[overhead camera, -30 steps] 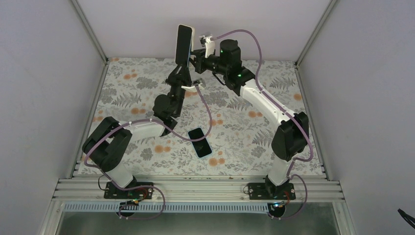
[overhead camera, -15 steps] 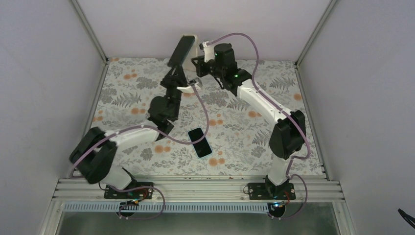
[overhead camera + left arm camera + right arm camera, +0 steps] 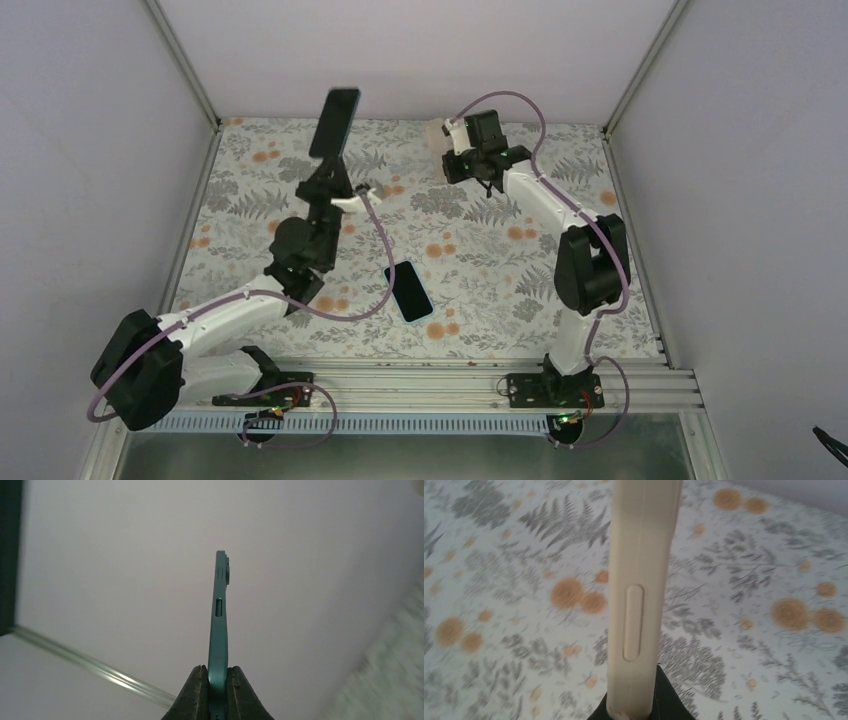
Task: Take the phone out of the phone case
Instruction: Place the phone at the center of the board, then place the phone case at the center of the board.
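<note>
Two arms extended | left hand [image 3: 217, 674] clamps phone [image 3: 219, 610] upright | right hand [image 3: 632, 707] clamps case [image 3: 640, 555]

The phone [image 3: 335, 122] is bare, with a dark screen and a slim teal frame. It is raised off the surface, nearly upright, and gripped at its lower end. The cream case [image 3: 641, 595] is held edge-on, well apart to the phone's right.
</note>
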